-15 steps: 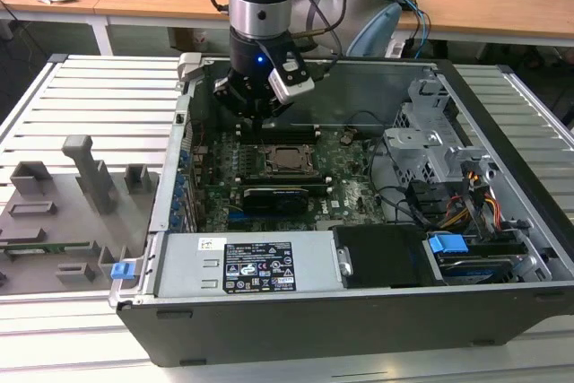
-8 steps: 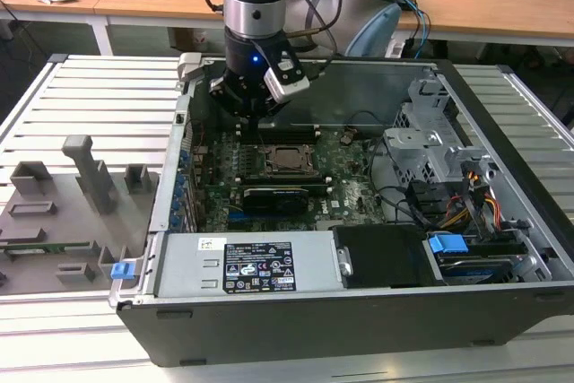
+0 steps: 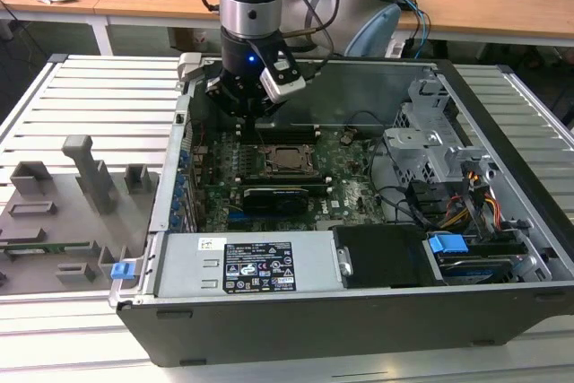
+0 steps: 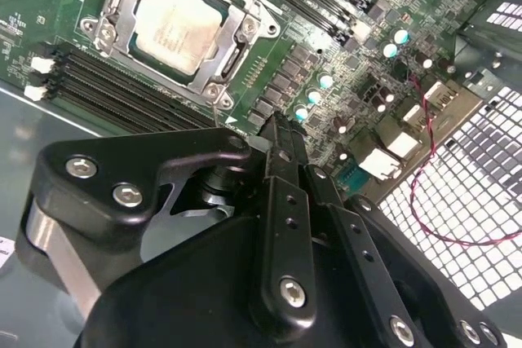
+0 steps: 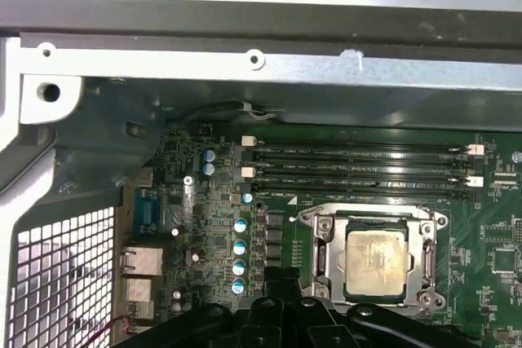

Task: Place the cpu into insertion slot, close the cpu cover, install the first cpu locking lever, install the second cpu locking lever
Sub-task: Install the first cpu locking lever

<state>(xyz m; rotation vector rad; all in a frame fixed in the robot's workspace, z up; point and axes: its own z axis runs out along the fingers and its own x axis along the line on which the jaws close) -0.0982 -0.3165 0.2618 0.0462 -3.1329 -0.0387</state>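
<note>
Exterior view: 1 arm reaches down into the open computer case (image 3: 359, 325), and its gripper (image 3: 254, 116) hangs just above the green board, close to the cpu (image 3: 289, 158) but not touching it.

Second wrist view: 1 cpu (image 4: 178, 26), a thin square chip with a dull silvery top, sits flat in the socket. There's 1 cpu cover (image 4: 235, 37), a silvery frame lying down over the chip's edges. The gripper (image 4: 281, 124) has its fingers pressed together with nothing between them. 2 white clips (image 4: 41, 64) end the memory slots nearby.

First wrist view: same chip (image 5: 377, 260) in the 1 insertion slot (image 5: 338, 270), with the cover (image 5: 420, 254) around it and a column of 4 blue-topped capacitors (image 5: 241, 246) just beside. The gripper (image 5: 281, 291) sits near the socket's corner.
</note>
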